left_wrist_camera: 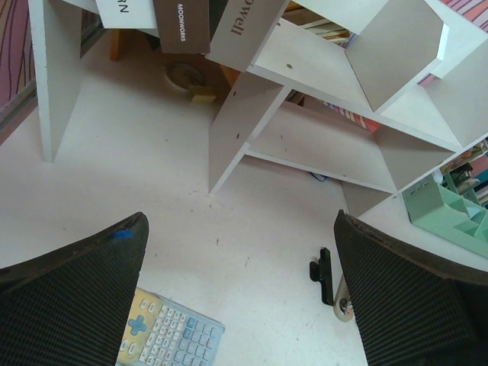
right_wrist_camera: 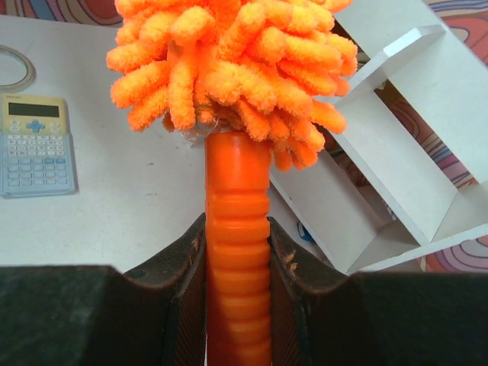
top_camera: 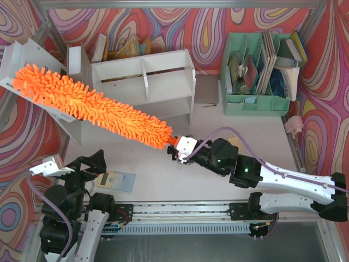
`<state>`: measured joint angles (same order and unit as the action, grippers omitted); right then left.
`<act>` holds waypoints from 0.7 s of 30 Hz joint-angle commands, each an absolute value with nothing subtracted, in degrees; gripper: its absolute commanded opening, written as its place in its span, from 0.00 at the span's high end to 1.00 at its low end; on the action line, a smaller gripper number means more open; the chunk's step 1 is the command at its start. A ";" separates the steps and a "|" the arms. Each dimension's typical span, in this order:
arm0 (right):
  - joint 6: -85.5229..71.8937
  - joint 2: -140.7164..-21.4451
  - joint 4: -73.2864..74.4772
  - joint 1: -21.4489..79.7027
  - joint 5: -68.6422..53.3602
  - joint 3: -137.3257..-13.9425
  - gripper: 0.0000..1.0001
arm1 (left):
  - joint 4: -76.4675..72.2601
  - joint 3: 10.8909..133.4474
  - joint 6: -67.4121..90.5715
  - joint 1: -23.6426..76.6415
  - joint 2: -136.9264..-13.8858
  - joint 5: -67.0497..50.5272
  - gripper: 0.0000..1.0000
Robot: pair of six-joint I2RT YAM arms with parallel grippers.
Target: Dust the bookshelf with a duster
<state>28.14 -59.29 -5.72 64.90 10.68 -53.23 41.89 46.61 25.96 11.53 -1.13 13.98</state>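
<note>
The right gripper (right_wrist_camera: 236, 248) is closing narrowly on the duster's (top_camera: 92, 106) ribbed handle (right_wrist_camera: 236, 229), its fingers (right_wrist_camera: 187, 282) pressing both sides just below the fluffy head. It is sitting near the middle of the worktop (top_camera: 163, 174), in front of the bookshelf (top_camera: 163, 87).

From there the duster is reaching diagonally toward the far left corner. Its head is passing in front of the bookshelf's left end and ending over large white books (top_camera: 30, 54) – whether the fibres are touching the bookshelf I cannot tell. The bookshelf is standing at the far edge, around the middle, with an organiser (top_camera: 253, 103) to its right.

The left gripper (left_wrist_camera: 238, 229) is gaping fully open and gripping nothing – it is hovering by the near left corner, just beside a calculator (top_camera: 119, 180), well apart from the duster
</note>
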 commanded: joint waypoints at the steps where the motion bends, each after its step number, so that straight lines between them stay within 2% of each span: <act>1: 25.07 -56.34 -10.15 65.39 13.58 -49.89 1.00 | 40.30 45.97 26.19 11.16 -1.85 13.44 0.01; 12: 24.49 -51.64 -9.04 65.27 20.79 -39.52 1.00 | 40.08 45.88 26.28 11.16 -2.67 13.01 0.02; 21: 20.65 -54.08 -8.56 64.89 21.54 -35.70 1.00 | 39.99 45.84 26.28 11.16 -3.25 12.92 0.01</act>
<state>24.08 -53.93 -4.86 65.23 18.68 -35.70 41.87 46.46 25.96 11.53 -2.66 13.50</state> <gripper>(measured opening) 0.337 0.986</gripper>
